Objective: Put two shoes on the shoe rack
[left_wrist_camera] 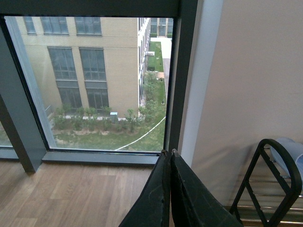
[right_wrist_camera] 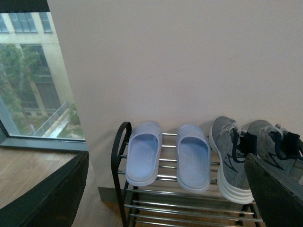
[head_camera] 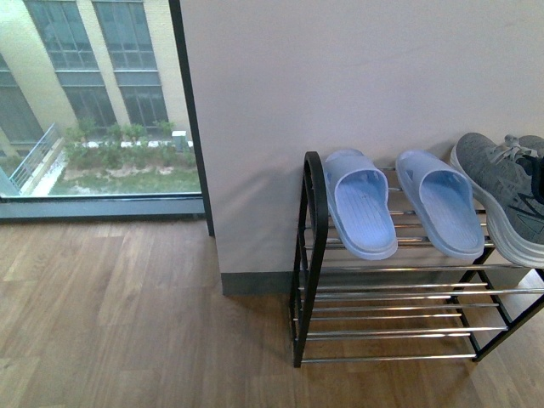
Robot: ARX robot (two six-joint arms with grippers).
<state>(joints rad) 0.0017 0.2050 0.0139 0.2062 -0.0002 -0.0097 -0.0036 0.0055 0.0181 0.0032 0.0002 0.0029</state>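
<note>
The floor is brown wood planks and fills the lower left of the front view; a plain pale wall fills the upper right, with a dark strip along its foot; a big window sits in the upper left, and through it a tan building and green bushes show.

The shoe rack stands against the wall in the lower right of the front view; it has a thin black frame and shiny metal bars; 2 light blue slippers lie side by side on its top shelf, toes toward the wall.

The 2 shoes are grey with thick white soles; in the right wrist view both sit on the top shelf at the right of the frame, just beside the slippers and close together; the front view shows 1 of them and part of the other at its right edge.

The left gripper rises from the bottom middle of the left wrist view; its 2 dark fingers are pressed together and hold nothing.

The right gripper shows 1 dark finger at each lower corner of the right wrist view; they are spread wide apart and hold nothing.
</note>
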